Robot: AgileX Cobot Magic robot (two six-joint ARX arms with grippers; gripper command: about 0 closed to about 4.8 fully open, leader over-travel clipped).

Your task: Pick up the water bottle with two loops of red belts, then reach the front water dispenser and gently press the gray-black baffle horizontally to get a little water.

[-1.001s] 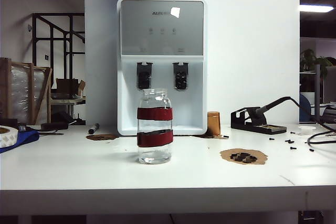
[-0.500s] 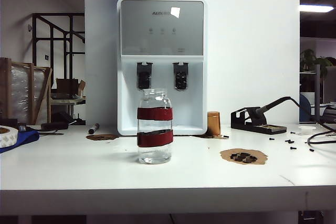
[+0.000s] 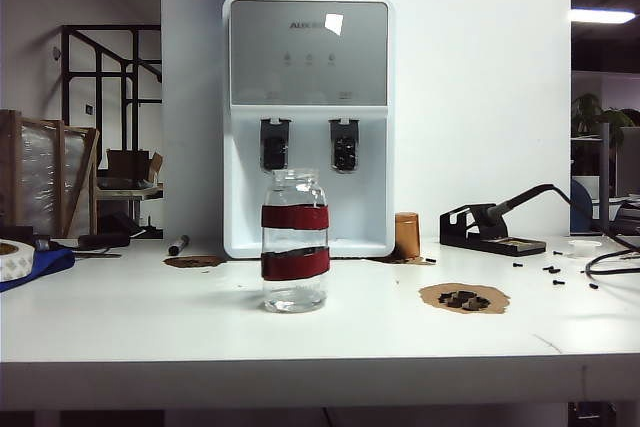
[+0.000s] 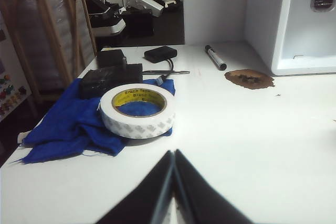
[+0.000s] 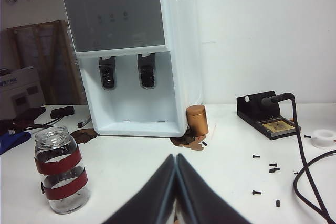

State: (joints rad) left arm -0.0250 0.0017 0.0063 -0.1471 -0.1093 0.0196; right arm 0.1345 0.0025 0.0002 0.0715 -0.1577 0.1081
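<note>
The water bottle (image 3: 295, 240) is stood upright a way in front of the water dispenser (image 3: 308, 127), not under its gray-black baffle (image 3: 344, 145), untouched, while left gripper (image 4: 174, 157) and right gripper (image 5: 176, 160) are clenched empty, well short of it.

We see only the tips of our two grippers, each in its own wrist view; neither arm shows in the exterior view. Our left gripper (image 4: 174, 156), two black tapered fingers, has its jaws pressed together, holding nothing. Our right gripper (image 5: 176, 159), the same black pair, is likewise closed to a point and empty.
</note>
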